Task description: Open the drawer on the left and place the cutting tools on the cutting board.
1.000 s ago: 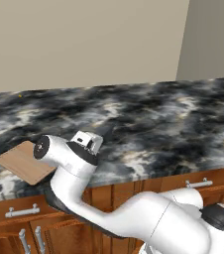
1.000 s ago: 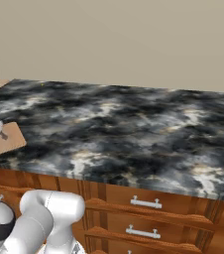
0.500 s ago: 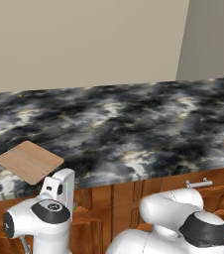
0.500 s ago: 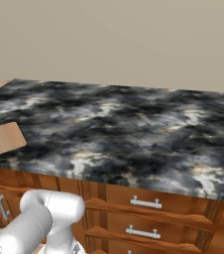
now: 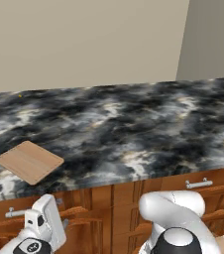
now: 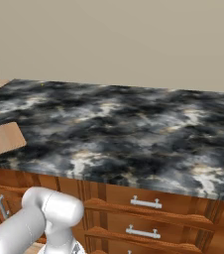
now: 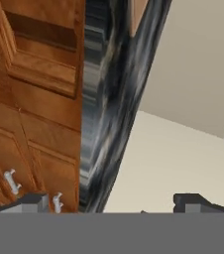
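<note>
The light-tan cutting board lies bare on the marble counter near its left front edge. Below it the wide reddish-brown drawer is shut, its silver bar handle partly behind my white hand. The hand hangs low in front of the cabinets, under the counter lip. In the rolled hand view my gripper is open, its dark fingertips far apart with nothing between them, facing the wood fronts and the counter's edge. The knife and peeler are out of view.
Dark marble counter runs the full width below a beige wall. Narrower stacked drawers with silver handles sit to the right. Two stacked drawer handles show close to the fingers. My arm's elbow bulges in front of the right drawers.
The arm has swung down from over the cutting board to below the counter edge, in front of the left cabinets. The board is now uncovered. The base has not driven.
</note>
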Controlling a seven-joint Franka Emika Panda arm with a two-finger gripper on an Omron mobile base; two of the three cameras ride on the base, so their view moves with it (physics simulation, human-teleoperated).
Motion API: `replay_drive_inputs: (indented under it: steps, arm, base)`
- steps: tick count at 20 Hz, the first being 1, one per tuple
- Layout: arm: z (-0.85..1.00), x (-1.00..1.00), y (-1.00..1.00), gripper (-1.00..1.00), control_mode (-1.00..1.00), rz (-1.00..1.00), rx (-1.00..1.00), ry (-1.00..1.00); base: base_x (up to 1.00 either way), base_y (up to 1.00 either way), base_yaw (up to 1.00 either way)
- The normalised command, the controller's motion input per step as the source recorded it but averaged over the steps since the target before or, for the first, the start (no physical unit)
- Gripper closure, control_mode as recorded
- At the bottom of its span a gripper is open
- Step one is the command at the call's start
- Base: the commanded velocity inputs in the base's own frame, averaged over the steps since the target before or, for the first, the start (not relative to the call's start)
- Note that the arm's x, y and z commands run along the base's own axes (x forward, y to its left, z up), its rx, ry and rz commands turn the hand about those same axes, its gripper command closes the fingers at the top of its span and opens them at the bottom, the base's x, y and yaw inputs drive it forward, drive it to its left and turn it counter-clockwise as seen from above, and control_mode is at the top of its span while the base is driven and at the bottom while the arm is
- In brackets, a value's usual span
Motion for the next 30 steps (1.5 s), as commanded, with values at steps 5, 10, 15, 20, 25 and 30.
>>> replay_drive_inputs:
  steps: [5, 10, 15, 20, 25, 30]
  arm:
    - [-0.50, 0.03, 0.31, -1.00, -1.00, 0.04, -0.08, -0.11]
    - [-0.52, 0.23, 0.26, -1.00, -1.00, 0.08, -0.01, -0.10]
    - [-0.34, 0.50, 0.18, -1.00, -1.00, 0.15, 0.01, -0.15]
    - [-0.30, 0.51, 0.21, -1.00, -1.00, 0.22, 0.05, -0.17]
    - [-0.40, 0.32, 0.35, -1.00, -1.00, 0.21, 0.02, -0.12]
    - [-0.43, 0.27, 0.50, -1.00, -1.00, 0.17, 0.03, -0.05]
  base:
    - [0.00, 0.00, 0.00]
    - [0.00, 0.00, 0.00]
    - [0.00, 0.00, 0.00]
    - [0.00, 0.00, 0.00]
    - [0.00, 0.00, 0.00]
    - [0.00, 0.00, 0.00]
